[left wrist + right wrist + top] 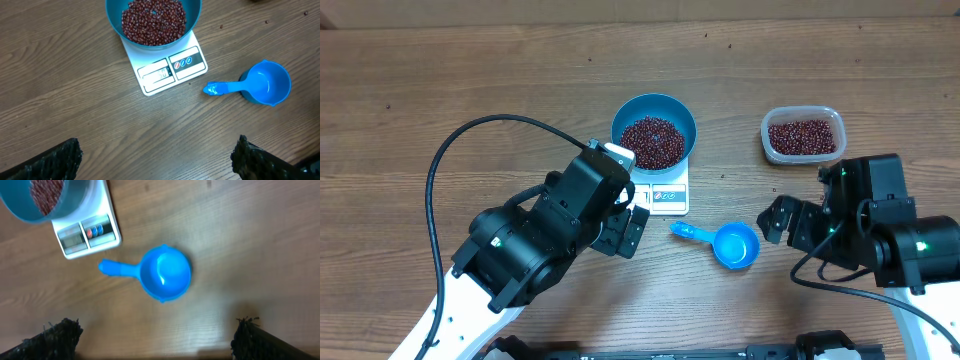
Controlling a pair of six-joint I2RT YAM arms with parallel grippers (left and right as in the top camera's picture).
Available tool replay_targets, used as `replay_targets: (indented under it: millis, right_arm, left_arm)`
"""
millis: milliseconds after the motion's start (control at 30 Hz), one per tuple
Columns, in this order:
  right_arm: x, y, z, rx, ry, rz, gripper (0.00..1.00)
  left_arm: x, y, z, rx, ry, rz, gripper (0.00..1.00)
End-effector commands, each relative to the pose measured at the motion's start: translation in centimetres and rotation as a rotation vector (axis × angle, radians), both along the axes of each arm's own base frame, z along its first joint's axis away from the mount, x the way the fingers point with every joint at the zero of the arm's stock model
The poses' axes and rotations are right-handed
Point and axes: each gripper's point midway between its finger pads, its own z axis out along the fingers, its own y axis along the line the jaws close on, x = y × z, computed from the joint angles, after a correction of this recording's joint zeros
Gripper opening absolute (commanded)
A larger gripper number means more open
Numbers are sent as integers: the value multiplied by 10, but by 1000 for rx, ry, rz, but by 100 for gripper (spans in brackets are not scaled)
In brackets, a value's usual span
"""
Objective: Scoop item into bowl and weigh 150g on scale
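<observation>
overhead view puts the blue bowl on the white scale, and you can see it carries a good heap of red-brown beans. the blue scoop lies empty on the table just in front and to the right of the scale, its handle pointing back toward the scale's button edge, with neither arm touching it. the clear tub, with more beans in it, stands well off to the right of the scale. your left gripper hangs over bare wood in front of the scale, fingers spread wide with nothing between them. your right gripper is likewise released, fingers wide apart above the table near the scoop, holding nothing. to my eye the step in hand is checking the weight. the display is too blurred to read, so you cannot tell from here whether the target is met. if it reads short, your next move calls for closing low and square on the scoop's thin handle, then a trip to the tub. if it reads over, you would need to take a few beans back out.
</observation>
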Motion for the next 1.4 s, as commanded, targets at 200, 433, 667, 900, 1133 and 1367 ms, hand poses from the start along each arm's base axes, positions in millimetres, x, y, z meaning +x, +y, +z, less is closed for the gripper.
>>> replay_targets:
  millis: [200,433,667,900,1133,1367]
  right_arm:
    - [68,10,49,-138,-431,295,100]
    - [72,13,56,-166,-656,325,100]
    - [61,22,14,-150,-885,335,100]
    - [40,37,-5,-117,-1143,367,100]
    - [32,37,-19,-111,-1260,351,100]
    - [28,36,-32,-108,-1306,344,100]
  left_arm:
    - [3,2,10,-3,-36,-5,100]
    - [3,2,10,-4,-35,-5,100]
    - [3,2,10,-4,-36,-5,99]
    - [3,2,10,-3,-36,-5,99]
    - [3,2,10,-4,-36,-5,100]
    - [3,2,10,-4,-36,-5,100]
